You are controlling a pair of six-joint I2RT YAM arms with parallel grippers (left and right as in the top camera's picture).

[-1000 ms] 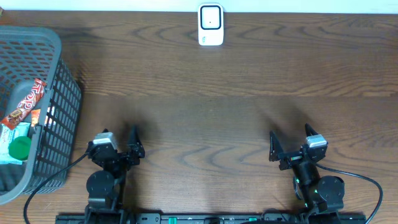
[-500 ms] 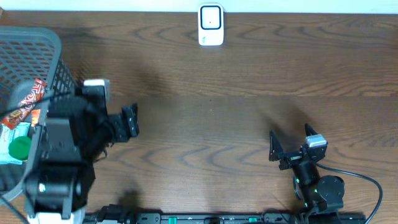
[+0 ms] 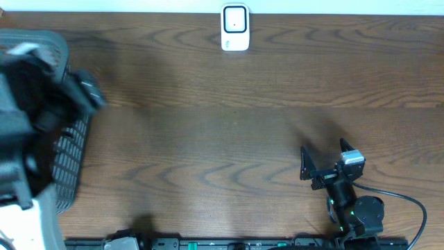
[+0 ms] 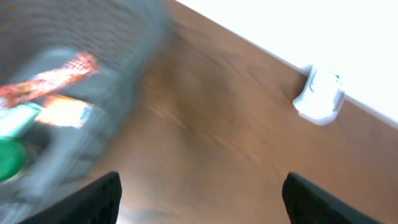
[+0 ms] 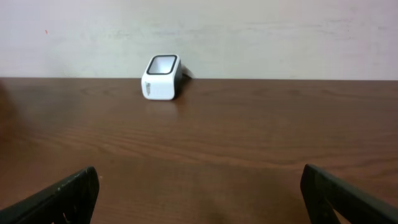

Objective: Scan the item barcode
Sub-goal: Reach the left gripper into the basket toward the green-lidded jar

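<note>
The white barcode scanner (image 3: 235, 28) stands at the table's far edge and also shows in the left wrist view (image 4: 319, 96) and the right wrist view (image 5: 161, 77). Items lie in the grey basket (image 4: 134, 68): a red snack wrapper (image 4: 53, 74), an orange packet (image 4: 62, 112) and something with a green cap (image 4: 9, 158), all blurred. My left arm (image 3: 35, 118) hangs raised over the basket and hides the items from above. The left gripper (image 4: 202, 186) is open and empty. My right gripper (image 3: 324, 153) rests open at the near right, holding nothing.
The basket's mesh wall (image 3: 69, 149) fills the left edge of the table. Bare brown wood (image 3: 229, 139) stretches between the basket, the scanner and the right arm. A white wall rises behind the scanner.
The left arm has risen from its rest at the near left and swung left over the basket, fast enough to blur. The right arm has not moved.
</note>
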